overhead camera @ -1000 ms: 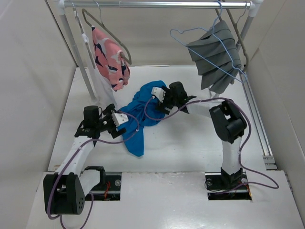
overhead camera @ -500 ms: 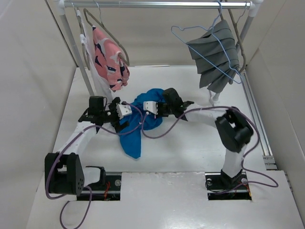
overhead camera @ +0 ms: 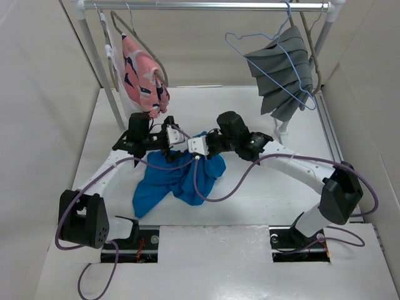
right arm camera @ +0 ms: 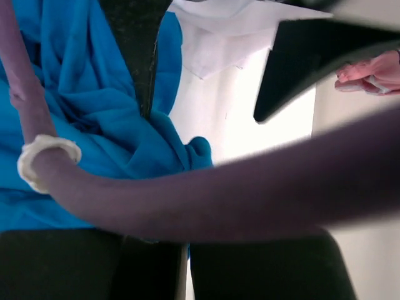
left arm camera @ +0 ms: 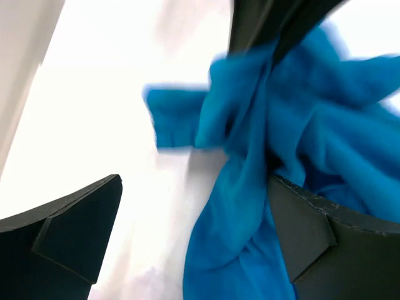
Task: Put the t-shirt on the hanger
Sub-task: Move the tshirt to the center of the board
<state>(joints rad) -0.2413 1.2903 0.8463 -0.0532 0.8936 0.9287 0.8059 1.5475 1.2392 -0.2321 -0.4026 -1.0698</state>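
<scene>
The bright blue t-shirt (overhead camera: 178,178) lies bunched on the white table, and its top is drawn up to my right gripper (overhead camera: 199,147). That gripper (right arm camera: 187,250) is shut on a fold of the t-shirt (right arm camera: 94,106). Facing it from the left, my left gripper (overhead camera: 173,134) stands open. In the left wrist view the t-shirt (left arm camera: 250,206) runs between the wide-apart fingers (left arm camera: 69,234) of the left gripper (left arm camera: 195,181). The light-blue wire hanger (overhead camera: 270,55) hangs from the rail at the back right, in front of the grey cloth.
A pink patterned garment (overhead camera: 144,76) hangs on a grey hanger at the back left, close above my left arm. Pleated grey cloth (overhead camera: 284,78) hangs at the back right. The rail (overhead camera: 206,5) and its posts (overhead camera: 103,69) frame the back. A purple cable (right arm camera: 206,194) crosses the right wrist view.
My right gripper has shut on the t-shirt and moved left and forward with it. The left arm has swung toward the back right to face it, still open. The shirt now trails to the near left.
</scene>
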